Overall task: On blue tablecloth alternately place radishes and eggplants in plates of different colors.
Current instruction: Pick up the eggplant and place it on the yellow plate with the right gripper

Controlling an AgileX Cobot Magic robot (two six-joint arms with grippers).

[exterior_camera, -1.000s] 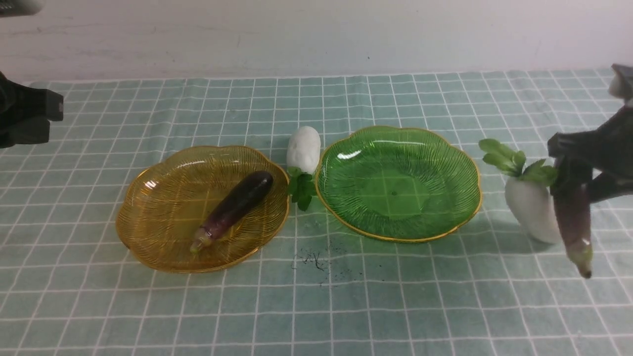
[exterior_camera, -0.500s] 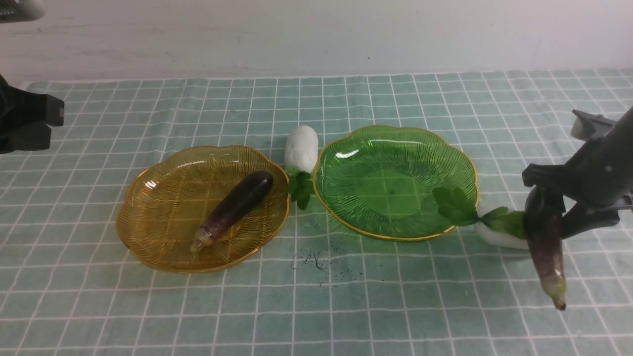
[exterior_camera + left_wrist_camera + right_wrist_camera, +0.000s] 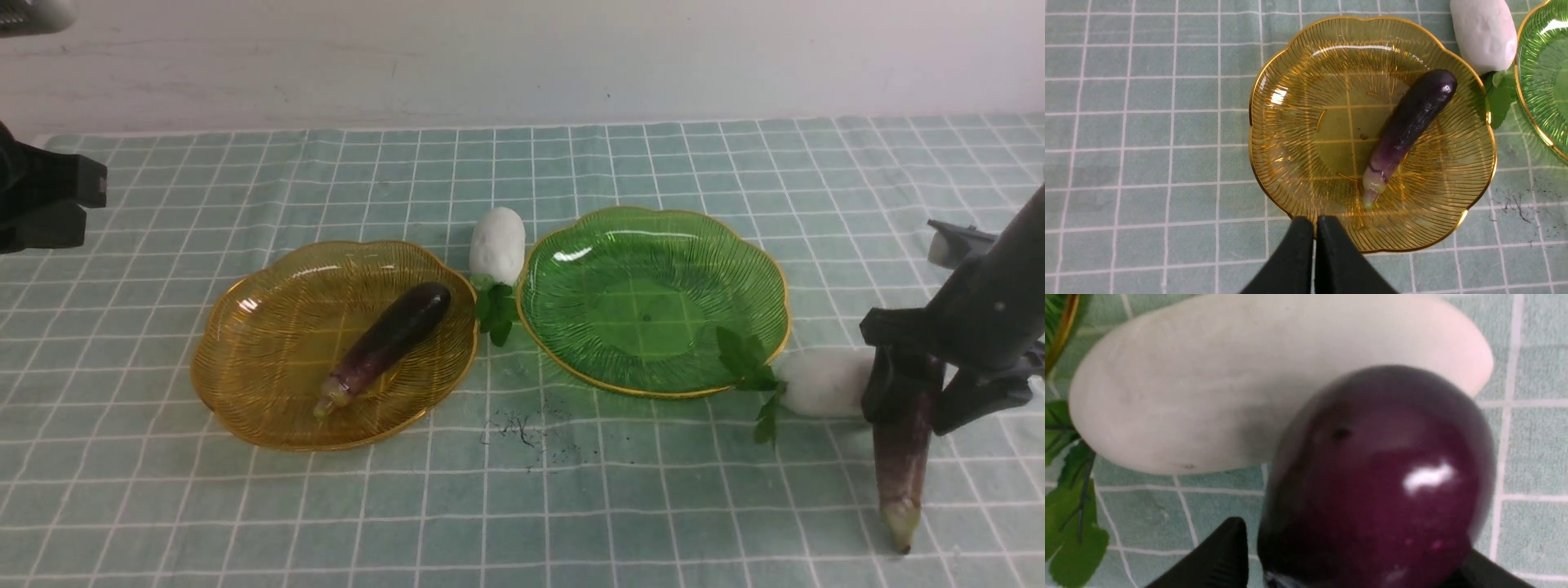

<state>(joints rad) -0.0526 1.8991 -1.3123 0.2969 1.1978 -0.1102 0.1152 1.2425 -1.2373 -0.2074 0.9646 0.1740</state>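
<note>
Bright light (soft shadows); green plate (image 3: pixel 653 245) glints.

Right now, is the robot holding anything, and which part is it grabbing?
The right gripper pinches the long, dark purple eggplant near its rounded top end, pale stem tip hanging down. The left gripper is shut on nothing.

White scuffed wall (image 3: pixel 522 57) across back, faint marks.
</note>
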